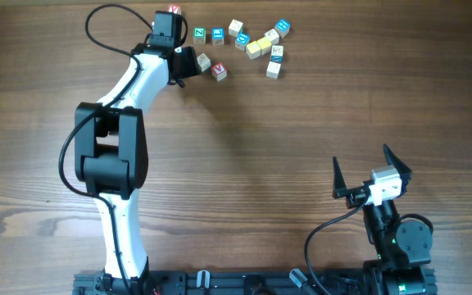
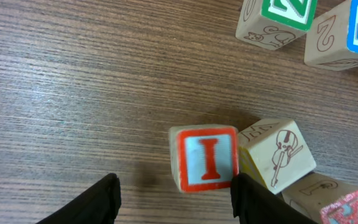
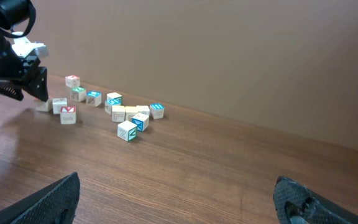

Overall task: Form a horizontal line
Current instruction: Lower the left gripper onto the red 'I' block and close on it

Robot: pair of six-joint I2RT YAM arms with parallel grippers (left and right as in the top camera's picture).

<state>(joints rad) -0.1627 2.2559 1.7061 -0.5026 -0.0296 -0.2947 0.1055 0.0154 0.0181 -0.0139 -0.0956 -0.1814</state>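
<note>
Nearest the base, on the right side: the right gripper, held above the wooden table, spread wide and empty, well apart from all the blocks.

Further out, on the left side: the left arm, reaching toward the far edge, with the left gripper low over the wood and open around a red-framed block with letter I. One finger clearly apart from it; other finger just beside its edge, contact not possible to judge. Close against this block, a block with a violin drawing.

Beyond, near the far edge: the other blocks in a loose cluster, not in a line, among them a green Z block.
</note>
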